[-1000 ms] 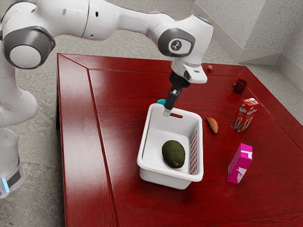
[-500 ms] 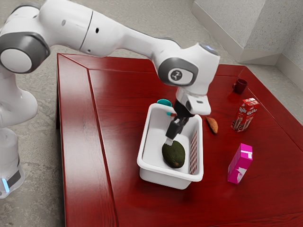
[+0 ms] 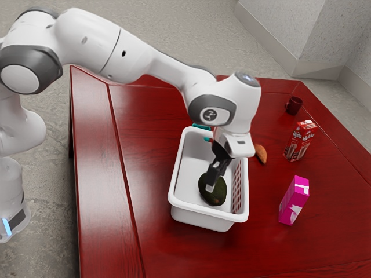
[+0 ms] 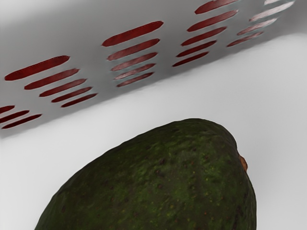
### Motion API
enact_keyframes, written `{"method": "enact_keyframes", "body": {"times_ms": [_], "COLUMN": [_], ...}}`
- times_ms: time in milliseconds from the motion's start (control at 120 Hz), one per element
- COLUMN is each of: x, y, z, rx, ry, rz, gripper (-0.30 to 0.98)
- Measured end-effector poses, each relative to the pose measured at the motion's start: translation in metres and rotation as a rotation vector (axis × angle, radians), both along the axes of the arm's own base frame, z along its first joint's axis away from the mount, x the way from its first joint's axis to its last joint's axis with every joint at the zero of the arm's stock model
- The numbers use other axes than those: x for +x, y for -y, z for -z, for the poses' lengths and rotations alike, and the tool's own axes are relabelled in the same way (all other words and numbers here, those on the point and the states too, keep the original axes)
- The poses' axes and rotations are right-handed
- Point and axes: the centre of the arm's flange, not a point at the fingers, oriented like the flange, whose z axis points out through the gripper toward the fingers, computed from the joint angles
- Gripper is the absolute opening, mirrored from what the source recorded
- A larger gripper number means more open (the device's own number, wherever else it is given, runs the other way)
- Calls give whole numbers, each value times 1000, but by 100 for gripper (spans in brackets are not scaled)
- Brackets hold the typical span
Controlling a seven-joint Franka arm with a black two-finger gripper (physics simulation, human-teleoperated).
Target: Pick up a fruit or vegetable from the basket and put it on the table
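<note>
I have the claw down inside the white basket, right at the avocado; I can't tell whether it is open or closed, or touching the fruit. The avocado lies on the basket's bottom, and my wrist view shows it beside the slotted wall, red showing through the slots. All this sits on a glossy, deep-red table with panel seams and a pale sheen along the exterior view's left. Toward that view's right, a brownish-orange vegetable lies near the basket, with a pink carton nearer the camera, a red carton farther back and a dark red mug beyond. The room has a mottled grey floor and, at the far right, speckled pale walls with a plain baseboard.
</note>
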Motion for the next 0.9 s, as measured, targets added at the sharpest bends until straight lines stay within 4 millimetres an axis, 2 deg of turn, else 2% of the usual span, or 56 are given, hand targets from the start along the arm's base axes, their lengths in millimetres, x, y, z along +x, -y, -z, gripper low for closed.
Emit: {"method": "enact_keyframes", "body": {"times_ms": [900], "x": [-1], "y": [-8], "z": [41], "rx": [-5], "ry": [32], "rz": [-39], "gripper": [69]}}
